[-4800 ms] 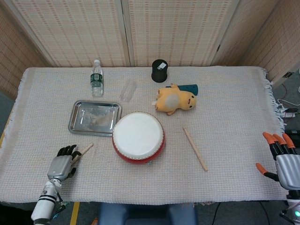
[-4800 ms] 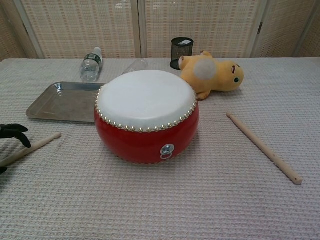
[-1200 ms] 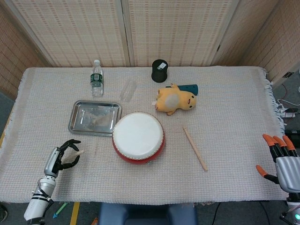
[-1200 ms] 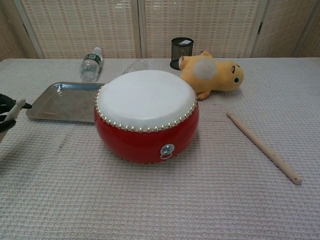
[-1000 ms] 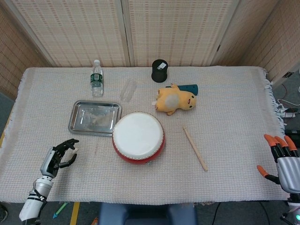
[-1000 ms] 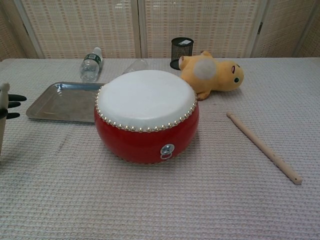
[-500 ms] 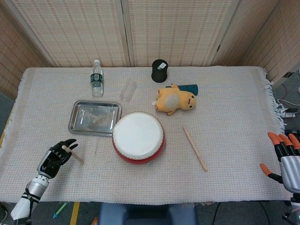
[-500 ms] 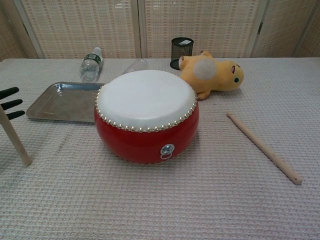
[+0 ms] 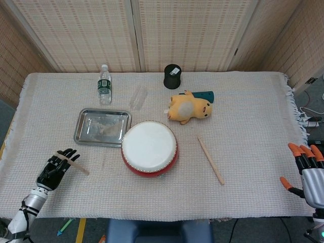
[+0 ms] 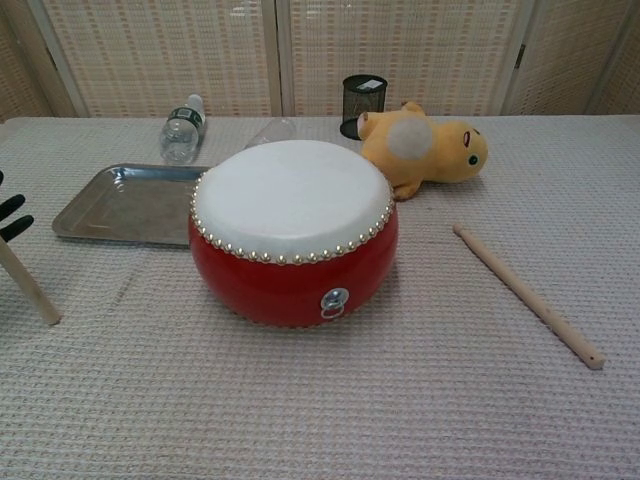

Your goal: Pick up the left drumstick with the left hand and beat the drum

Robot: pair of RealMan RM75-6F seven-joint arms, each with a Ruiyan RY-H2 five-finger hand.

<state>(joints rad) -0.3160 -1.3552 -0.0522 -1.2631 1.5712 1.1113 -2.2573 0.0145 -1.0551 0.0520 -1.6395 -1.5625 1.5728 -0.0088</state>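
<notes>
The stick point(image 9: 71, 162) sat in our left hand point(image 9: 52, 169), left of the drum point(image 9: 150, 148) and well apart from it, near the front-left part of the cloth point(image 9: 253, 111). It lay across our outstretched dark fingers point(image 9: 65, 153), and the free end slanted out toward the drum. In the chest view only the fingertips point(image 10: 12, 216) showed at the left edge, with the stick point(image 10: 28, 283) angling down from them, its tip at or just above the cloth point(image 10: 320, 420); we could not tell whether it touched.

The drum point(image 10: 294, 228) itself, red-bodied with a white skin, stood upright. Left of the drum and slightly behind it lay a metal tray point(image 9: 102, 126), close to the drum's rim. Behind the tray lay a water bottle point(image 9: 104, 84), and a clear cup point(image 9: 137, 96) lay on its side behind the drum. A yellow plush point(image 9: 189, 108) lay behind the drum to the right, with a black mesh cup point(image 9: 172, 76) further back. Right of the drum, apart from it, a second stick point(image 9: 210, 160) lay flat on the cloth.

Our right hand point(image 9: 307, 170) was far to the right of the drum, at the cloth's edge, its orange-tipped fingers apart and holding nothing.
</notes>
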